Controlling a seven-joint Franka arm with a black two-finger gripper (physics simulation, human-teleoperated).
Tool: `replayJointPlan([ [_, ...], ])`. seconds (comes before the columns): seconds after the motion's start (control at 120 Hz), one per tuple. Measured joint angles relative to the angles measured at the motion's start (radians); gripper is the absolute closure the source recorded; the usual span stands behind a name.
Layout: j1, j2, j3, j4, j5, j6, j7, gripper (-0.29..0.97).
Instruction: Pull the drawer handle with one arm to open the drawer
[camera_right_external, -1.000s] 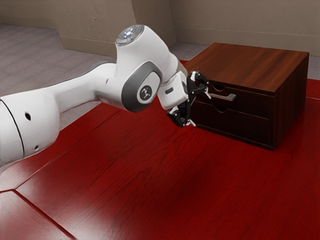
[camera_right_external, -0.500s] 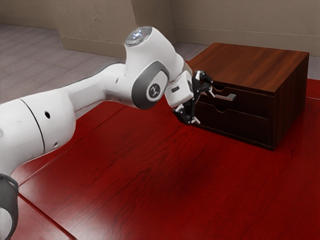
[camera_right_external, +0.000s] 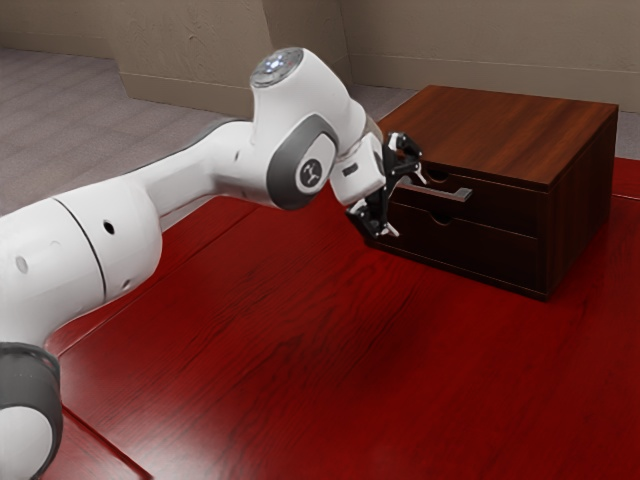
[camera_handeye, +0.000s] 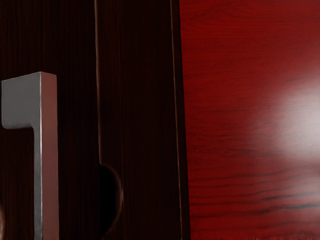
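A dark wooden cabinet (camera_right_external: 510, 130) with two drawers stands on the red table (camera_right_external: 300, 350) at the exterior view's right. The upper drawer (camera_right_external: 500, 205) sits flush with the cabinet front and carries a grey bar handle (camera_right_external: 447, 192). My gripper (camera_right_external: 400, 192) is open at the front's left end. One finger is above the handle's end and the other is down by the lower drawer (camera_right_external: 480, 248). Neither finger touches the bar. In the wrist view the grey handle (camera_handeye: 40, 150) stands out from the dark drawer front (camera_handeye: 135, 100), just ahead of my hand.
The red tabletop (camera_handeye: 250, 125) stretches wide in front of the cabinet. A grey floor (camera_right_external: 70, 100) and beige walls (camera_right_external: 480, 40) lie behind. A round finger notch (camera_handeye: 111, 200) marks the lower drawer's upper edge.
My arm has swung toward the exterior view's right, bringing the open gripper up to the cabinet front by the handle's left end. The drawer and handle have not moved.
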Motion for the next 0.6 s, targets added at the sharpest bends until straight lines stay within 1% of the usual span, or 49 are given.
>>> replayJointPlan([
  [0.142,-0.018,0.028,0.014,0.04,0.0,-0.016,0.002,0.0],
  [0.217,-0.02,0.039,0.016,0.045,-0.001,-0.022,0.003,-0.01],
  [0.433,-0.02,0.053,0.016,0.055,-0.002,-0.03,0.004,0.0],
  [0.6,-0.022,0.054,0.015,0.058,-0.005,-0.033,0.005,0.08],
])
